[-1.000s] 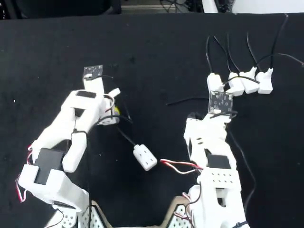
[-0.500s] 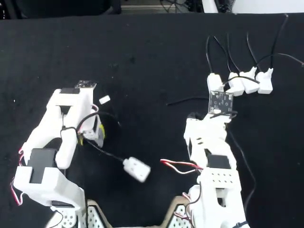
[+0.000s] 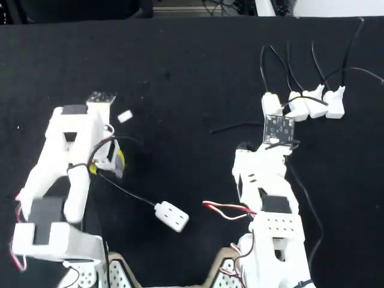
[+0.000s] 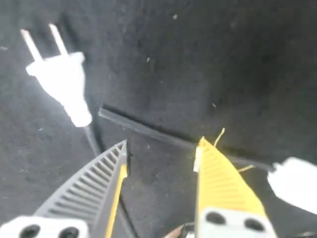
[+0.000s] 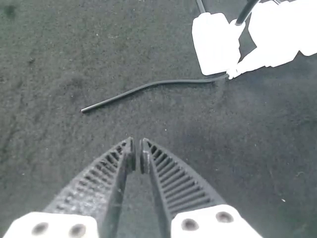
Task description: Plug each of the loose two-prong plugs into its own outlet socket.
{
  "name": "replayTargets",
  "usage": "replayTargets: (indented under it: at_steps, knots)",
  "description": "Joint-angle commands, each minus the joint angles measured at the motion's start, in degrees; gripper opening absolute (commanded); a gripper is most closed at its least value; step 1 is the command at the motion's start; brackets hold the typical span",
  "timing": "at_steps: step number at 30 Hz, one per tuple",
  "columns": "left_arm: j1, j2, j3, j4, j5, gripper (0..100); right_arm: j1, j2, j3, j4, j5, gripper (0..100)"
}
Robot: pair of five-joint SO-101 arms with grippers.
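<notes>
Left arm swung back, left gripper spread wide, plug lying just beyond it, seemingly untouched, right gripper closed.

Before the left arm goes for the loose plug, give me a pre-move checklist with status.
1. Left pincer open: ok.
2. Plug inside the pincer's gap: not ok, it lies off to one side.
3. Both prongs free and unbent: ok.
4. Outlet socket unoccupied: ok, nothing plugged in.
5. Socket slots turned toward the plug: cannot tell.
6. Right pincer shut and empty, away from the plug: ok.
</notes>
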Motion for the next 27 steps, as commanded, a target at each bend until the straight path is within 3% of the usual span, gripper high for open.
replayTargets:
  at_steps: [1, 6, 14, 21, 27]
  knots:
    - [4.88, -9.49, -1.80, 5.54, -8.70, 22, 0.62, -1.54, -3.21, -1.41, -0.62, 1.8]
    - [15.52, -17.05, 11.21, 6.77, -21.36, 22, 0.97, -1.54, -3.30, -1.41, -0.62, 1.5]
    - [32.92, -18.29, 26.51, -7.38, -22.33, 22, 1.05, -1.54, -3.30, -1.41, -0.62, 1.5]
    - [34.51, -18.29, 27.74, -20.84, -10.11, 22, 0.97, -1.54, -3.38, -1.41, -0.62, 1.5]
    - [33.98, -18.20, 27.91, -27.78, -3.34, 22, 0.88, -1.54, -3.30, -1.41, -0.62, 1.5]
